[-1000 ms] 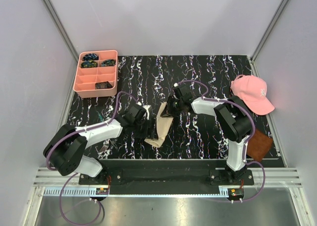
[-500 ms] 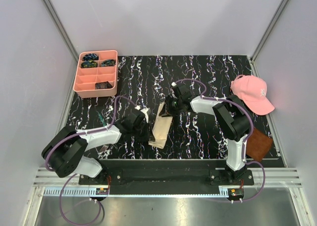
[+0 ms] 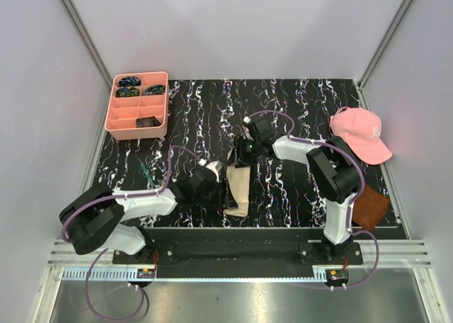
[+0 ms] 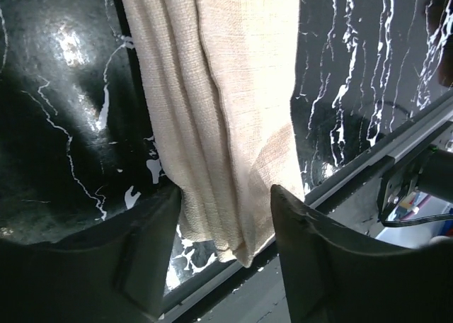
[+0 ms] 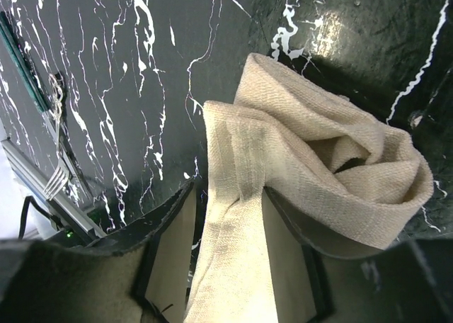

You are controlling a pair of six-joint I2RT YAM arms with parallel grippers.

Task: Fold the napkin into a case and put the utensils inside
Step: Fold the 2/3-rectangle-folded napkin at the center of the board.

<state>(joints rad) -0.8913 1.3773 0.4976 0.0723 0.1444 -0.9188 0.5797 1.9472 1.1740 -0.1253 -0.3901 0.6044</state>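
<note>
The napkin [image 3: 238, 188] is a narrow, rumpled tan strip lying on the black marbled table, running from far to near. My left gripper [image 3: 218, 184] is at its near end. In the left wrist view the jaws [image 4: 225, 192] stand open astride the napkin [image 4: 226, 103], whose tip reaches the table's front edge. My right gripper [image 3: 243, 155] is at the bunched far end. Its jaws [image 5: 228, 190] are open, with the napkin [image 5: 311, 153] passing loosely between them. One of the utensils, a fork [image 5: 58, 168], lies far to the left in the right wrist view.
A pink compartment tray [image 3: 115, 117] with small dark items stands at the back left. A pink cap [image 3: 361, 133] lies at the right edge, with a brown square [image 3: 372, 208] nearer. A thin green item [image 3: 145, 173] lies behind the left arm. The metal rail [image 4: 368, 160] borders the front.
The left gripper moved right and nearer, and the napkin's near end shifted right toward the front edge. The right gripper's jaws have widened around the cloth.
</note>
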